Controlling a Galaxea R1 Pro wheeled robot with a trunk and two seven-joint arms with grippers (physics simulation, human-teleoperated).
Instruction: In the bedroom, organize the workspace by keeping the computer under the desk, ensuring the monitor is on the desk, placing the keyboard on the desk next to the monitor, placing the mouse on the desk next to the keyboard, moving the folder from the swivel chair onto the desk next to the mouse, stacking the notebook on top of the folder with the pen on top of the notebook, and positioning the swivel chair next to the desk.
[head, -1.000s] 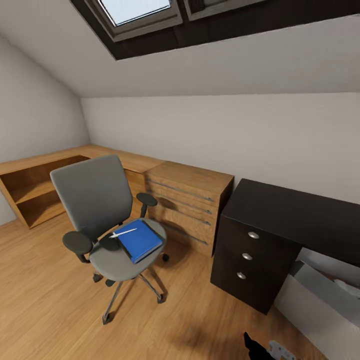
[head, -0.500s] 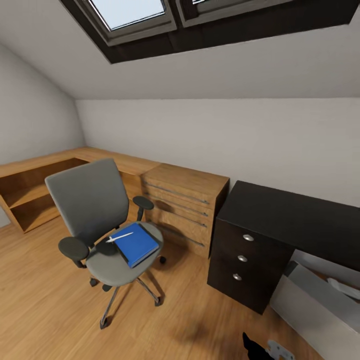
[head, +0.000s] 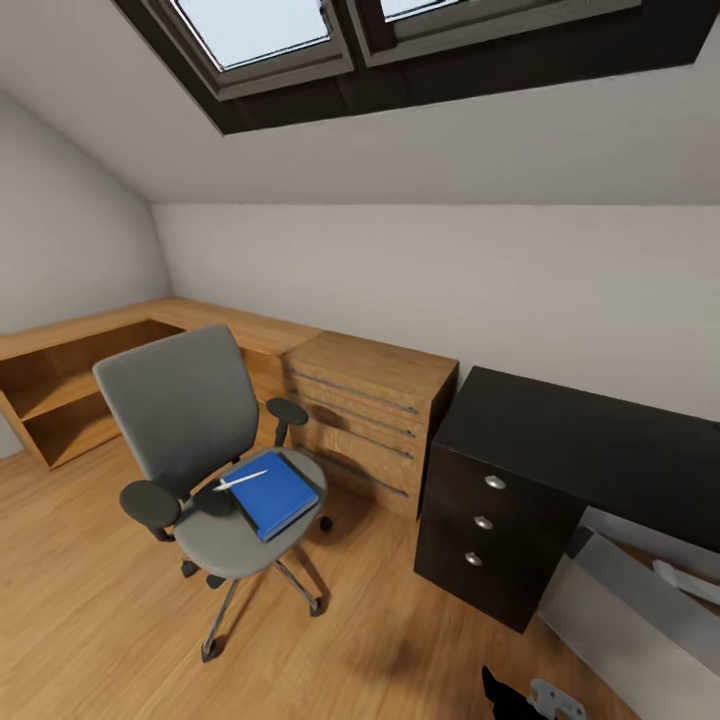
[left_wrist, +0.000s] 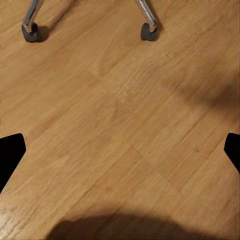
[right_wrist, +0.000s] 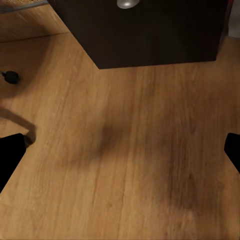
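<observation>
The grey swivel chair (head: 185, 415) stands on the wood floor left of the black desk (head: 600, 430). On its seat lies the blue folder (head: 272, 496). The white pen (head: 240, 480) rests across the folder's corner and the armrest's dark shadow on the seat (head: 213, 497). The light-grey computer (head: 615, 620) sits under the desk at the right. The monitor, keyboard and mouse are out of view. My left gripper (left_wrist: 120, 152) is open over bare floor near two chair castors (left_wrist: 31, 33). My right gripper (right_wrist: 120, 150) is open over the floor in front of the desk's drawer unit (right_wrist: 150, 35).
A light-wood drawer chest (head: 370, 420) stands between chair and desk, with a low wooden shelf (head: 70, 380) running along the left wall. The ceiling slopes down under a skylight (head: 270, 25). A black and grey part of my arm (head: 525, 697) shows at the bottom edge.
The head camera has tilted up and shifted a little, so the whole picture moved. The chair, folder, pen and desk stand as before.
</observation>
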